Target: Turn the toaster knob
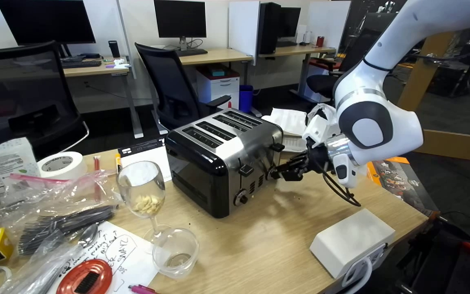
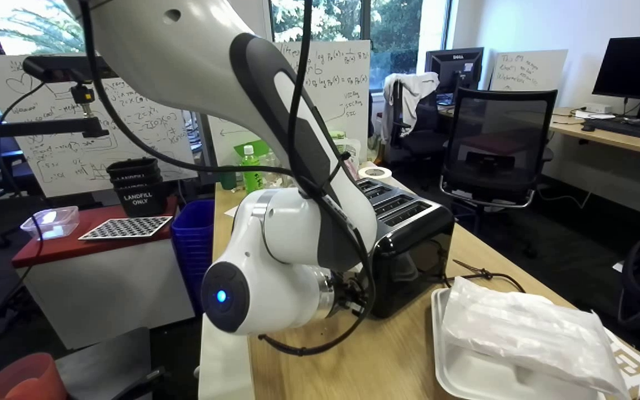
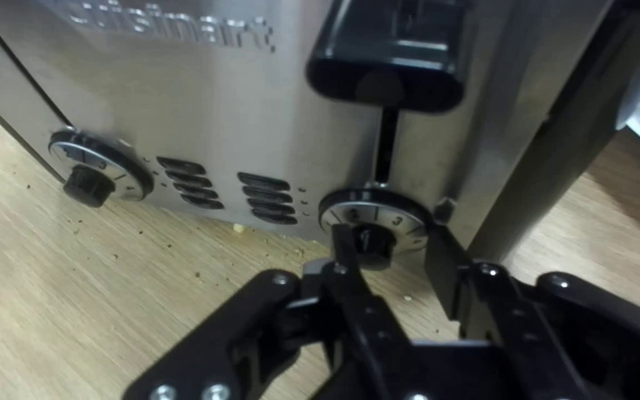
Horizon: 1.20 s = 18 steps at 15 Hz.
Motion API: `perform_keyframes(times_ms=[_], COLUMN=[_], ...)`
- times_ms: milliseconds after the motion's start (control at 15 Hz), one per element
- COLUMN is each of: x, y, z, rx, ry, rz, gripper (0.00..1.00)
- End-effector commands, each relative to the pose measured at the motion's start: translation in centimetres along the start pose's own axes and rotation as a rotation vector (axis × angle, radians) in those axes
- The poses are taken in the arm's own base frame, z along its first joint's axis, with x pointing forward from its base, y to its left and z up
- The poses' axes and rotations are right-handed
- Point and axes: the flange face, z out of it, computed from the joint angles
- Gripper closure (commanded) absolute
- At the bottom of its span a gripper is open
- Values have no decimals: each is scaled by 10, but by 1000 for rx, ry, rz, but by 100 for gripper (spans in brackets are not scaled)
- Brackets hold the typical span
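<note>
Here's the toaster (image 1: 223, 163), here's my knob (image 3: 375, 247)!
My gripper (image 3: 391, 239) stands spread astride it; reach done, I judge, grip and turn remain.

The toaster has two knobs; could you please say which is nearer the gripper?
The wrist view's right knob, flanked by the fingers; the left knob stands clear.

Toaster (image 3: 198, 105): I read "Cuisinart" in raised letters.
Near dial (image 3: 382, 214): I see 2, 3 and 4.
Far dial (image 3: 103, 166): I see 3 and 4.
Bin (image 2: 141, 204): "LANDFILL ONLY".
Monitor (image 2: 448, 69): "DELL".
Whiteboard (image 2: 348, 83): I make out "log", handwritten.
</note>
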Motion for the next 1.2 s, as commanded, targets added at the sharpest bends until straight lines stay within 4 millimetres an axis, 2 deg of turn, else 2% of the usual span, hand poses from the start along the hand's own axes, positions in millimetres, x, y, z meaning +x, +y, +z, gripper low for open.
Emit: perform_keyframes(times_ms=[0,267,400,733,1000,1133], x=[-5,-5,-7,-10,-9,-11], y=[7,20,24,35,70,75], z=[8,8,9,11,33,44], rx=[-7,-20,-20,-24,-81,-85], ry=[9,30,42,65,82,85], rz=[-13,-11,-20,-36,-39,-46], gripper=[88,98,96,100,100,98])
